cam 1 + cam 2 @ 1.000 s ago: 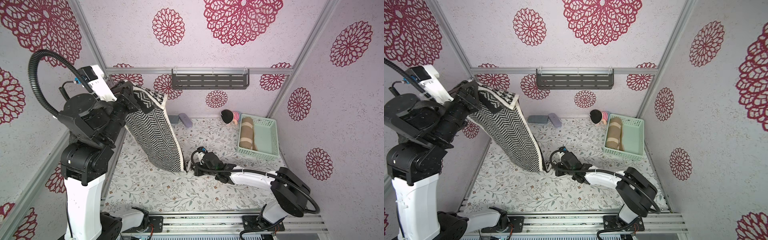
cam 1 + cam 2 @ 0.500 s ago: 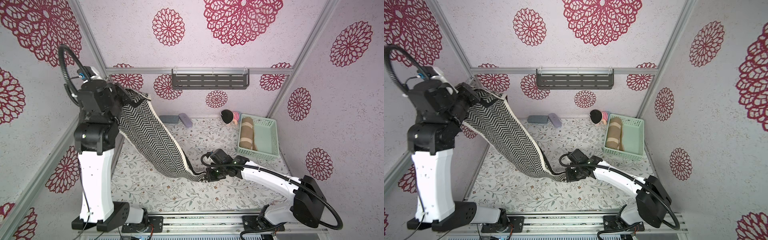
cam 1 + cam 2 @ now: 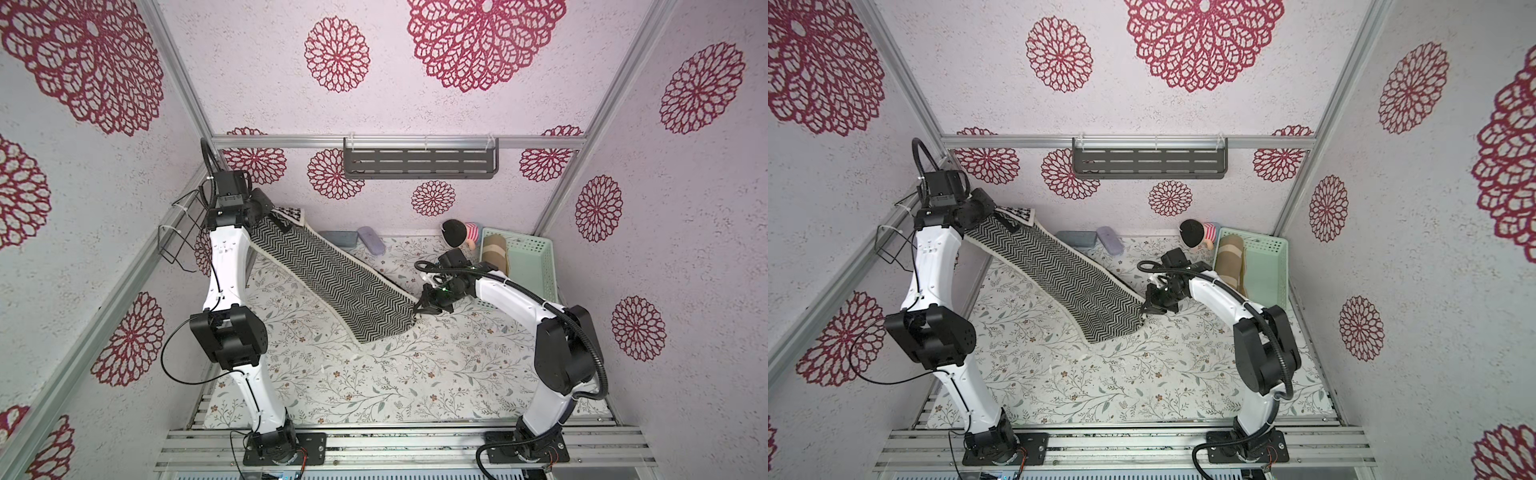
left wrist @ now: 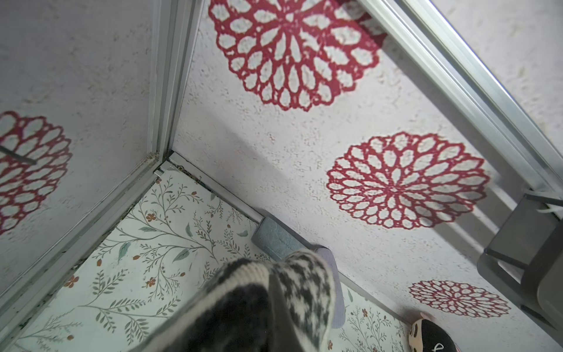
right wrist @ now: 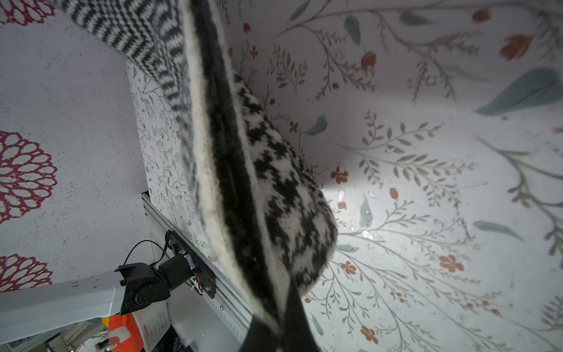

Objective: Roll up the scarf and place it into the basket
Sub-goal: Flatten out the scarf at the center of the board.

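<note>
Now the scarf [image 3: 332,282] spans diagonally, long axis from the left gripper [image 3: 272,212], clamped on its raised far-left end, down to the right gripper [image 3: 419,308], clamped on its low end; the basket [image 3: 534,270] sits right, nearer that arm.

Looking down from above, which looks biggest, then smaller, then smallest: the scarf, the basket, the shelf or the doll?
1. scarf
2. shelf and basket: they look about alike, and the shelf hangs nearer the camera, so I won't rank them.
3. doll
</note>
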`<state>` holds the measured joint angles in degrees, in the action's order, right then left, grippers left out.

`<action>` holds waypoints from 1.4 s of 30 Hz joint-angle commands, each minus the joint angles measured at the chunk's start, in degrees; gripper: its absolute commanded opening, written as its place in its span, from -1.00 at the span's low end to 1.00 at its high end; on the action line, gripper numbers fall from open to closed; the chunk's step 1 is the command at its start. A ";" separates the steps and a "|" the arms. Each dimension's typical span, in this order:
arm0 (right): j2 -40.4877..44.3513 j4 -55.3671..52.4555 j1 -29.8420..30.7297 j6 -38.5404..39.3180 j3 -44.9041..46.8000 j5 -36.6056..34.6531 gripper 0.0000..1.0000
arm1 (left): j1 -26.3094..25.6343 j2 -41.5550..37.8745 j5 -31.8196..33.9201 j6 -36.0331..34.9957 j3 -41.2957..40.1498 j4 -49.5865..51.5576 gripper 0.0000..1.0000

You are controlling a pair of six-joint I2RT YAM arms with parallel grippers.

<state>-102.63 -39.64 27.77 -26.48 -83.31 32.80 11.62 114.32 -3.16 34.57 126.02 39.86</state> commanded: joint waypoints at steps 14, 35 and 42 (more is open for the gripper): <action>23.41 -18.82 -0.17 2.94 3.32 -5.55 -1.00 | 0.66 -32.12 -2.46 2.70 -17.32 -6.77 -1.00; -7.86 -5.05 -10.68 4.78 -6.14 -8.15 -0.90 | 5.30 -15.11 -9.18 14.53 -46.11 -41.82 -1.00; -28.94 -10.90 -11.09 5.72 -33.00 -15.61 -0.10 | 6.30 5.83 -13.53 14.51 -33.96 -45.36 -0.86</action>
<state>-131.11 -47.48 16.62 -21.50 -109.49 21.30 17.39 119.72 -14.13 48.77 86.89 1.74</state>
